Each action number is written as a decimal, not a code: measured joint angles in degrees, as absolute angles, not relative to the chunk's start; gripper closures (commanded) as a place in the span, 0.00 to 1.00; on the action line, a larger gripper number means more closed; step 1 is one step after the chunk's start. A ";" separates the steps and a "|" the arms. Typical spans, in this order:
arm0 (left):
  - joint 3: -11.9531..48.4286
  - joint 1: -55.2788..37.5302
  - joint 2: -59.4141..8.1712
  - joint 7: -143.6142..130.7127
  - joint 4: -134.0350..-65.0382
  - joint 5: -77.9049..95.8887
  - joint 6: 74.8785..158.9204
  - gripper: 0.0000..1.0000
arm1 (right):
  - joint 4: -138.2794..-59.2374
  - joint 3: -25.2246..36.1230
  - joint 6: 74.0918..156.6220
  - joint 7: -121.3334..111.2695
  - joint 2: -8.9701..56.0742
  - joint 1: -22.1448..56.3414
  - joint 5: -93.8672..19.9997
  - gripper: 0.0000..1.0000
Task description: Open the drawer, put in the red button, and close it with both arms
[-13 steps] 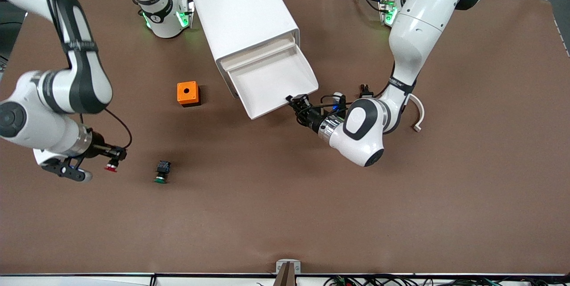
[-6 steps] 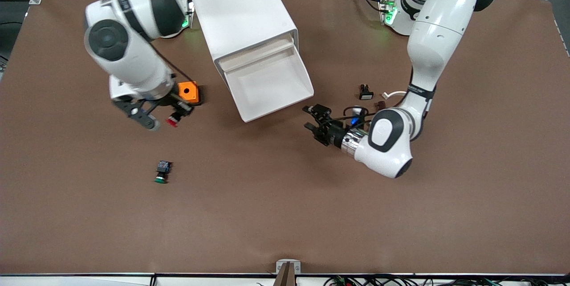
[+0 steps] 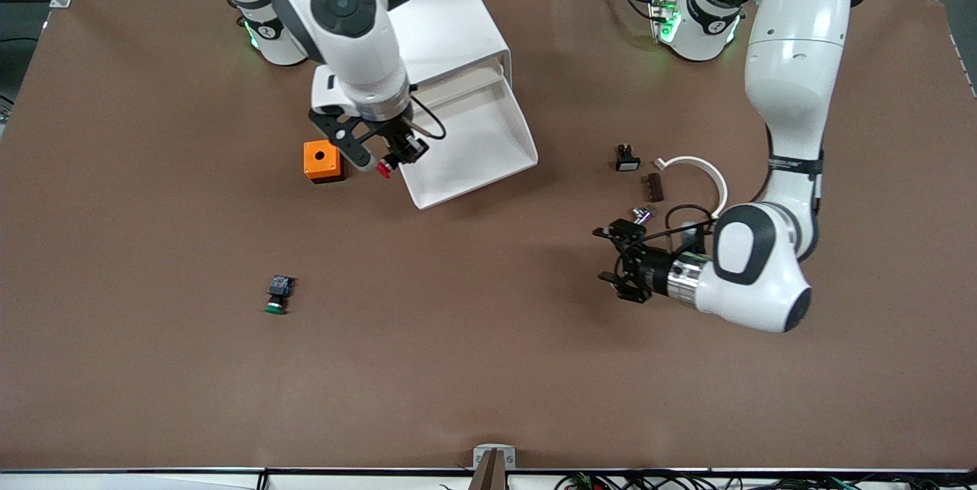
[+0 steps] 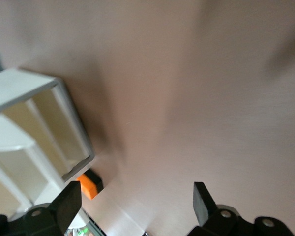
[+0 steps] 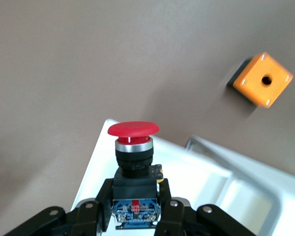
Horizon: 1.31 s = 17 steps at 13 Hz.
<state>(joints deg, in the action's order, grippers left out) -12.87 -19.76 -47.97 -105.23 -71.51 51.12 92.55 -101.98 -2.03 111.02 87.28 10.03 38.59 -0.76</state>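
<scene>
My right gripper [image 3: 391,155] is shut on the red button [image 3: 384,168], gripping its black-and-blue body, cap pointing away from the wrist. It hangs over the corner of the open drawer [image 3: 469,145] on the side toward the orange box. In the right wrist view the red button [image 5: 133,132] sits between the fingers of my right gripper [image 5: 135,192], above the drawer's white rim [image 5: 96,167]. The drawer sticks out of the white cabinet [image 3: 416,13]. My left gripper [image 3: 615,259] is open and empty over bare table, apart from the drawer; its fingers [image 4: 202,200] spread wide.
The orange box with a hole [image 3: 321,160] stands beside the drawer, toward the right arm's end. The green-capped switch [image 3: 277,296] lies nearer the front camera. A black switch [image 3: 627,158], a brown piece [image 3: 655,186] and a white curved part [image 3: 698,167] lie near the left arm.
My right arm has carried the red button from the right arm's end of the table to the drawer's corner. My left gripper has drawn back from the drawer's front edge toward the front camera.
</scene>
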 measured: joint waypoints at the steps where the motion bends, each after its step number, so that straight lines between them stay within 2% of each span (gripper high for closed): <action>1: -15.34 -19.84 -47.88 -100.73 -71.10 50.13 92.56 0.00 | -102.09 -2.02 112.24 90.71 10.63 40.06 -0.77 1.00; 3: -18.59 -19.83 -47.12 -92.13 -70.57 46.38 92.60 0.00 | -102.43 -2.01 114.77 97.80 12.47 42.80 -0.77 1.00; 8: -18.75 -23.92 -41.44 -71.67 -69.37 28.80 92.75 0.00 | -102.75 -1.92 121.32 109.45 18.13 46.63 -0.79 1.00; 11: -18.88 -27.14 -40.02 -56.79 -69.38 26.06 92.78 0.00 | -102.68 -1.89 122.83 112.20 19.70 47.43 -1.44 1.00; 12: -18.89 -27.81 -39.96 -52.14 -69.39 26.03 92.81 0.00 | -102.66 -1.87 122.82 112.40 19.78 47.51 -2.04 0.34; 13: -18.90 -28.43 -39.89 -48.67 -69.39 26.02 92.85 0.00 | -102.64 -1.86 122.80 112.46 19.77 47.53 -2.24 0.00; 17: -18.81 -33.59 -39.68 -42.90 -69.46 23.74 96.13 0.00 | -102.17 -1.63 122.79 110.59 19.78 47.52 -2.23 0.00</action>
